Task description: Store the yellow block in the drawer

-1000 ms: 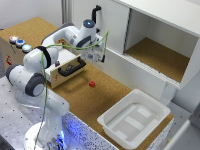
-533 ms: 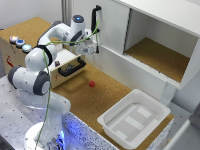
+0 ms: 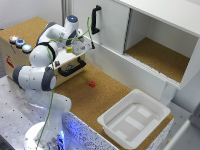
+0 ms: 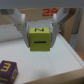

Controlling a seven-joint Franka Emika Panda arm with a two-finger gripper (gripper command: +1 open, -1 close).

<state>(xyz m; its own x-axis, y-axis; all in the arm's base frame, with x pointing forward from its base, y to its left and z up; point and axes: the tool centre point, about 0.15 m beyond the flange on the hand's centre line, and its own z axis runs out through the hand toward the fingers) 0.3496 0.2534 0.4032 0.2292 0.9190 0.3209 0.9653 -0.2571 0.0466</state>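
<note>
My gripper (image 3: 70, 49) is shut on the yellow block (image 3: 69, 49), holding it above the open drawer (image 3: 71, 70), which has a black bar handle (image 3: 73, 67). In the wrist view the yellow block (image 4: 40, 40) sits clamped between the two fingers (image 4: 21, 26), with a dark line across its near face. Below it lies the pale floor of the drawer (image 4: 52, 65). A purple block (image 4: 7, 70) with a yellow mark rests inside the drawer. The wooden box (image 3: 11, 54) that houses the drawer carries three coloured buttons (image 3: 20, 43).
A small red cube (image 3: 92, 84) lies on the cork table in front of the drawer. A white plastic tub (image 3: 133, 118) stands at the exterior view's lower right. Behind is a large white cabinet (image 3: 160, 30), its door open, with a black handle (image 3: 95, 20).
The gripper has carried the yellow block toward the exterior view's left, from in front of the cabinet door to over the open drawer.
</note>
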